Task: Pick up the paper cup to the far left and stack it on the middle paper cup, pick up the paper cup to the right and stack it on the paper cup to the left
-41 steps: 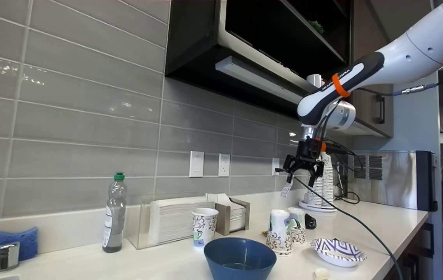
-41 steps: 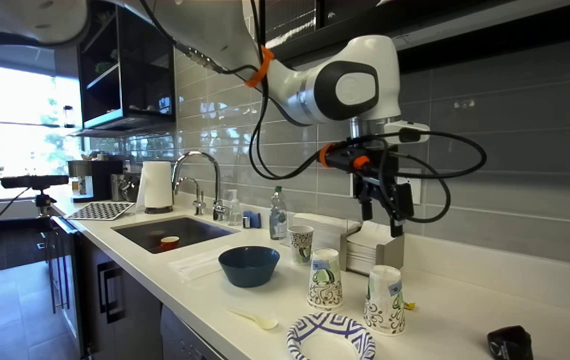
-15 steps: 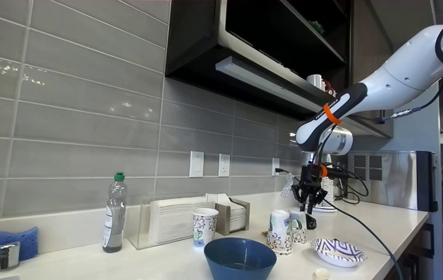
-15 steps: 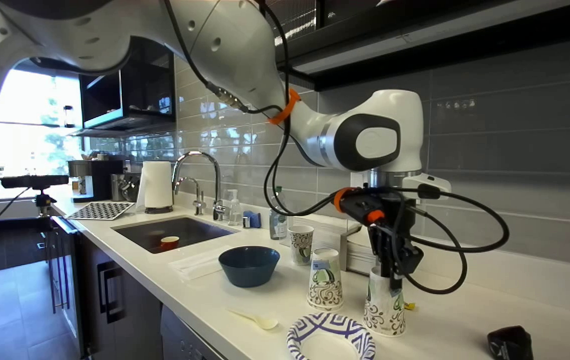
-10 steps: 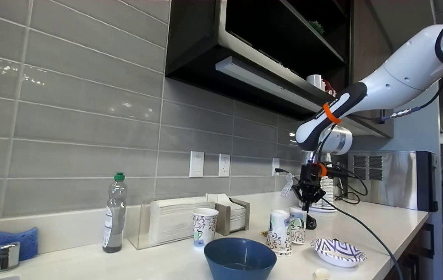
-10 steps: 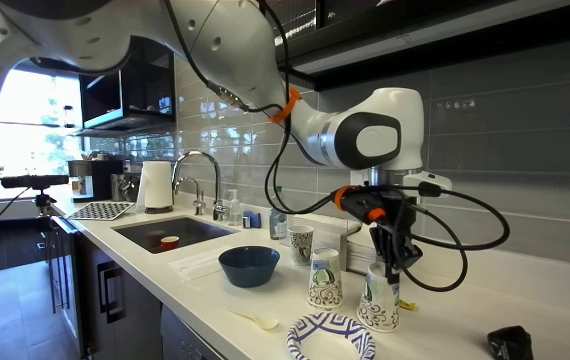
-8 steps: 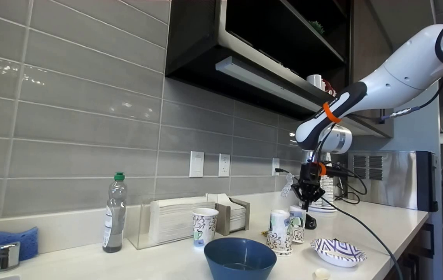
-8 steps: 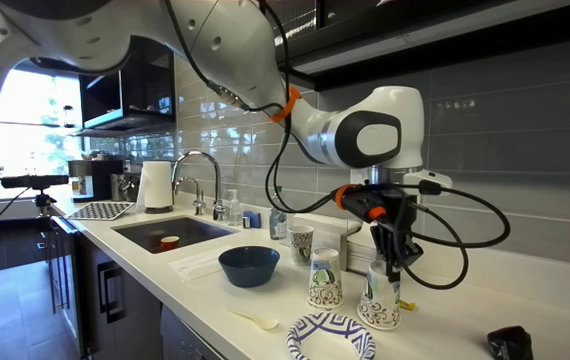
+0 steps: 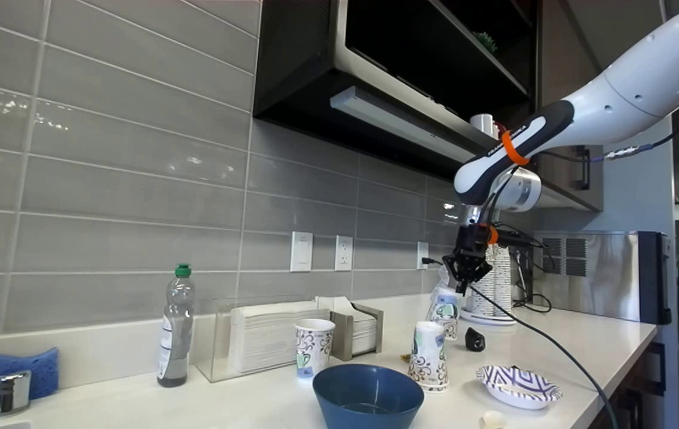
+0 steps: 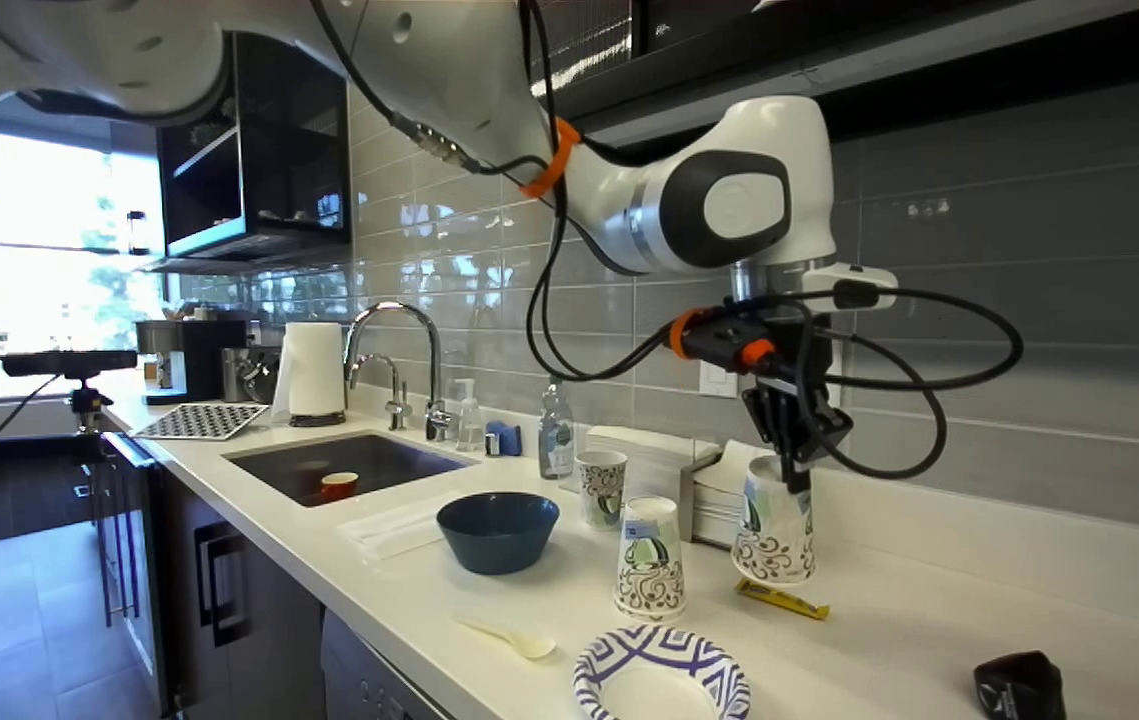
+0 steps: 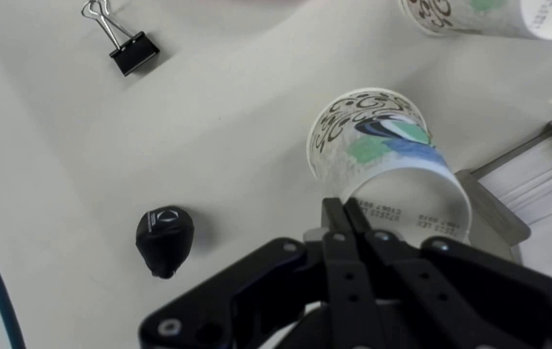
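My gripper is shut on the bottom edge of an upside-down paper cup, one finger inside the recessed base and one outside. This right-hand cup hangs slightly tilted above the counter under the gripper; its raised position also shows where the gripper holds the cup. The middle paper cup stands upside down, apart from it; part of that middle cup enters the wrist view at top right. The far left paper cup stands upright beside the napkins in both exterior views.
A blue bowl and a patterned paper plate flank the middle cup. Behind are a napkin holder and a soap bottle. A yellow packet, black object, binder clip and spoon lie around.
My gripper came down to the right-hand cup and closed on its bottom edge. Since then it has risen with the cup, and the yellow packet beneath shows in full.
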`<action>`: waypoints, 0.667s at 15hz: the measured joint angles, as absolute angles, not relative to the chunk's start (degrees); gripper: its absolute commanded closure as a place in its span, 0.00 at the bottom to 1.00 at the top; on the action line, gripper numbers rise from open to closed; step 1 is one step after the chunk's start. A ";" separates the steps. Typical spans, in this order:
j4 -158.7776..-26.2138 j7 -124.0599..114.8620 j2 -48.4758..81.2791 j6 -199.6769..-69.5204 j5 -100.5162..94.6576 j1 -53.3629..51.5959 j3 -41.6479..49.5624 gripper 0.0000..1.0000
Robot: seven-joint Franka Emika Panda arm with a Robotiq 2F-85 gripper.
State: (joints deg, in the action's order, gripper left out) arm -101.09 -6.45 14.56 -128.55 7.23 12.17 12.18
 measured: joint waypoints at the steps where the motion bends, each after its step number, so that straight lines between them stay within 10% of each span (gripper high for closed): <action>1: -101.04 -6.55 13.46 -128.41 6.41 11.91 12.18 0.99; 10: -100.96 -6.76 6.95 -122.02 1.54 9.06 10.59 0.99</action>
